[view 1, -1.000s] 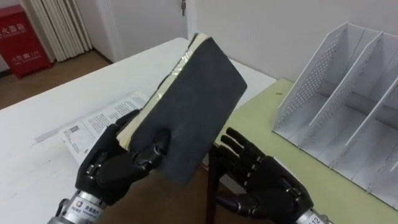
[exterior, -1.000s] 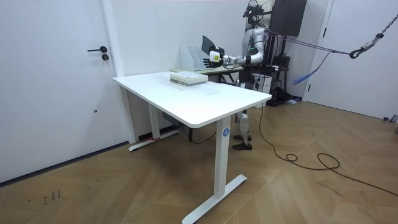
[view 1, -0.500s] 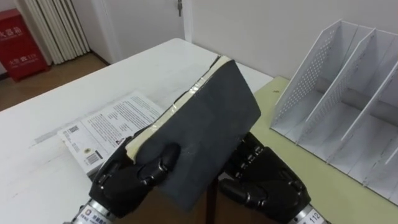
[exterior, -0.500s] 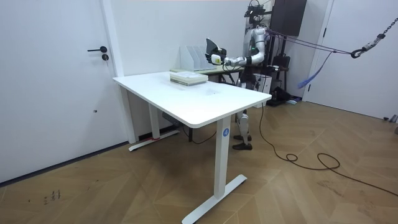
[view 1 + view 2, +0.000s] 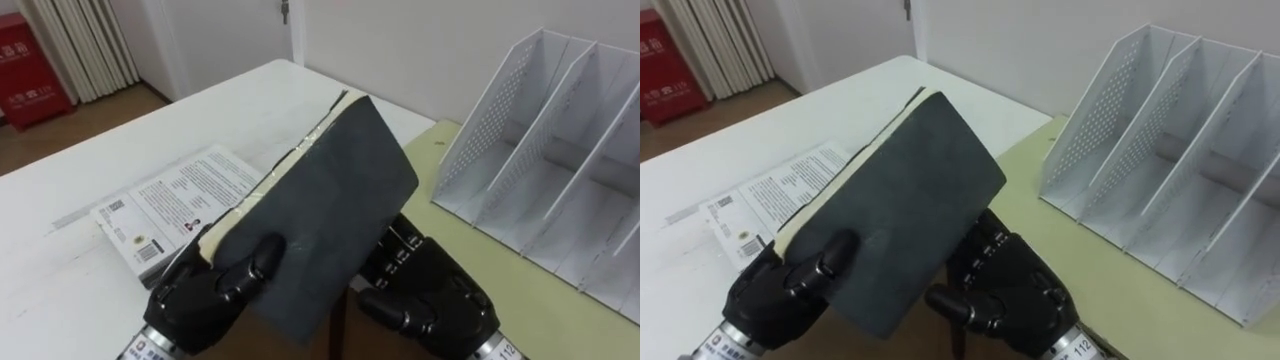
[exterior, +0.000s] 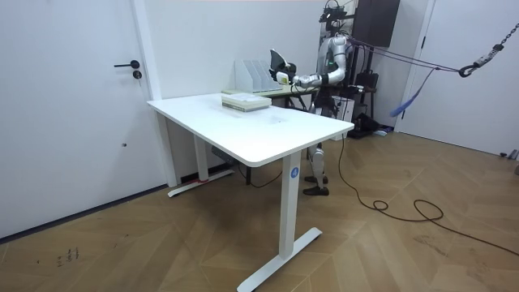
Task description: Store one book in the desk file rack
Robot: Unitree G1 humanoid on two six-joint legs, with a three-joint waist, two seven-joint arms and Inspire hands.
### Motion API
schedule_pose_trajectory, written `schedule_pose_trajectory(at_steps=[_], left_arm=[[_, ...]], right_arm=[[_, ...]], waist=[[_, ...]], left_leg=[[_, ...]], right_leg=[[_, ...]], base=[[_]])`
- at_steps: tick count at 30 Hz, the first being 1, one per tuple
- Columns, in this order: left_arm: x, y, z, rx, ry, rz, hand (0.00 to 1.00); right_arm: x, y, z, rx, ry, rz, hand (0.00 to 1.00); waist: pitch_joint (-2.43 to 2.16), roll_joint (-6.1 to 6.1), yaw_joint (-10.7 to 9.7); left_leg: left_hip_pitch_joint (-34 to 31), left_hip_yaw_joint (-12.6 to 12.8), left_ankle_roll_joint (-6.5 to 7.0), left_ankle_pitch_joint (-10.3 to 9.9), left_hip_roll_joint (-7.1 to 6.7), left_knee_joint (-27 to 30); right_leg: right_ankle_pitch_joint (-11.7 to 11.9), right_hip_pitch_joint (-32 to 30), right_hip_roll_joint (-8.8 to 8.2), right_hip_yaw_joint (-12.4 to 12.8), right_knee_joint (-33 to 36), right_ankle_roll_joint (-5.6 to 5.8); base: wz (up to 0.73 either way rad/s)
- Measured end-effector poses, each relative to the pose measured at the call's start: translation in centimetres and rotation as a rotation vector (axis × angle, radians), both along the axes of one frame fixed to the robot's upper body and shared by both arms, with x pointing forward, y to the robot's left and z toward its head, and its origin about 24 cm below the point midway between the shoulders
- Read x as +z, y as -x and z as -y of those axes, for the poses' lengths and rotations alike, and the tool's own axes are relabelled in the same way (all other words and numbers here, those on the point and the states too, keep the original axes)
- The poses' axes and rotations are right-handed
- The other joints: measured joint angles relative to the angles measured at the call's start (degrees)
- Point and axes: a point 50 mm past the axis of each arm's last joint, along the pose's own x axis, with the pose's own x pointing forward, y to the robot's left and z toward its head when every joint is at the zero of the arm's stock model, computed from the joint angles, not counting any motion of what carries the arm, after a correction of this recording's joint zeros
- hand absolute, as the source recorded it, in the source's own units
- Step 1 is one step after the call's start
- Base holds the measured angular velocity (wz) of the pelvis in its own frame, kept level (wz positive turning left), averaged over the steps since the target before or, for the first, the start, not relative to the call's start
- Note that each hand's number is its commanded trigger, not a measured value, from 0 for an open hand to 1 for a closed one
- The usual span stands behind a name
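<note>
Grasping the tilted book by its lower corner, left hand curled tight.

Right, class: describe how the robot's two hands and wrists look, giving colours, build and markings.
Both the left hand and the right hand are glossy black, with chunky segmented fingers. Each ends in a silver metal wrist cuff; the left's carries a blue-and-white label, the right's a small white tag.

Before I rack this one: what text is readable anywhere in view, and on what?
On the dark book in the left hand: no print on the cover facing the camera.
On the second book, flat on the white table: print and codes, too small to read.
On the red cabinet: white characters, blurred and cut off.
</note>
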Motion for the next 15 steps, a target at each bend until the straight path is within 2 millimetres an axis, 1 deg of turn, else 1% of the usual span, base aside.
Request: schedule_pose_trajectory(at_steps=[2,3,4,5,6,12,15], left_arm=[[-0.56,0.05,-0.16,0.006,0.019,-0.027,1.00],[-0.71,0.07,-0.18,0.006,0.025,-0.034,1.00],[-0.97,0.13,-0.13,0.004,0.040,-0.047,1.00],[-1.10,0.17,-0.08,0.002,0.054,-0.056,1.00],[-1.14,0.18,-0.06,0.001,0.056,-0.059,1.00],[-1.15,0.25,-0.15,-0.017,0.066,-0.064,1.00],[-1.22,0.41,0.09,-0.056,0.065,-0.062,1.00]], right_arm=[[-0.02,0.03,0.01,0.005,0.000,-0.004,0.00],[-0.02,0.03,0.02,0.006,-0.001,-0.005,0.51],[-0.01,0.04,0.01,0.008,-0.006,-0.006,0.76],[0.00,0.07,0.02,0.010,-0.017,-0.009,0.96],[0.01,0.07,0.03,0.010,-0.020,-0.010,1.00],[0.16,0.08,0.21,0.013,-0.040,-0.013,1.00],[0.22,0.06,0.27,0.010,-0.050,-0.013,1.00]], waist=[[-0.19,0.29,0.07],[-0.23,0.36,0.07],[-0.28,0.44,0.06],[-0.28,0.44,0.02],[-0.28,0.44,0.02],[-0.28,0.48,0.20],[-0.28,0.50,0.35]], left_leg=[[0.18,0.23,0.01,0.00,0.00,-0.03],[0.21,0.28,0.01,0.00,0.01,-0.03],[0.23,0.34,0.01,0.00,0.02,-0.03],[0.24,0.35,0.01,0.00,0.03,-0.04],[0.25,0.35,0.01,0.00,0.04,-0.04],[0.76,0.40,0.02,0.01,0.05,-0.11],[1.11,0.45,0.01,0.01,0.06,-0.26]], right_leg=[[0.00,0.01,0.02,0.38,0.11,0.00],[0.00,0.02,0.02,0.42,0.14,0.00],[0.00,0.00,0.02,0.47,0.19,0.00],[0.00,0.00,0.03,0.49,0.21,0.00],[0.00,0.00,0.04,0.50,0.22,0.00],[0.00,0.11,0.04,0.62,0.26,-0.01],[0.00,0.33,0.03,0.63,0.25,0.00]], base=[[-0.08],[-0.05],[0.00],[0.00],[0.00],[0.00],[0.00]])
